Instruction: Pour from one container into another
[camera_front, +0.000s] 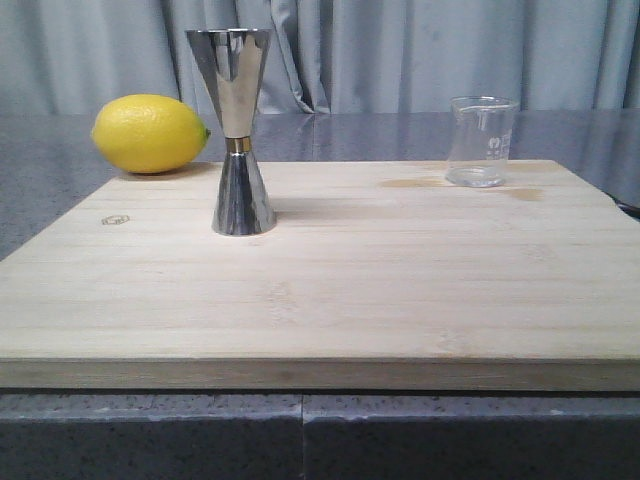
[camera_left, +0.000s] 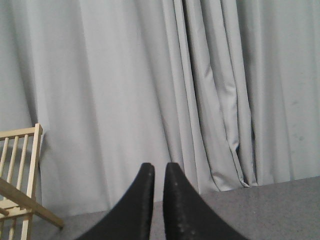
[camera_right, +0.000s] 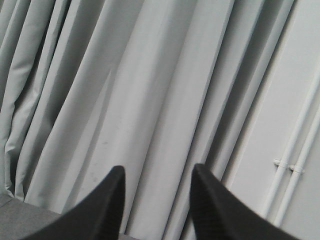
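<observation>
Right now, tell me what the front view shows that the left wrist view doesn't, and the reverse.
Only the front view shows the work area: the steel jigger standing upright on the wooden board, the glass beaker near the board's far right corner, and a lemon on the far left corner.

Only the left wrist view shows the left end effector, its fingers nearly touching, and a wooden slatted rack.

Both show the grey curtain and grey surface.
</observation>
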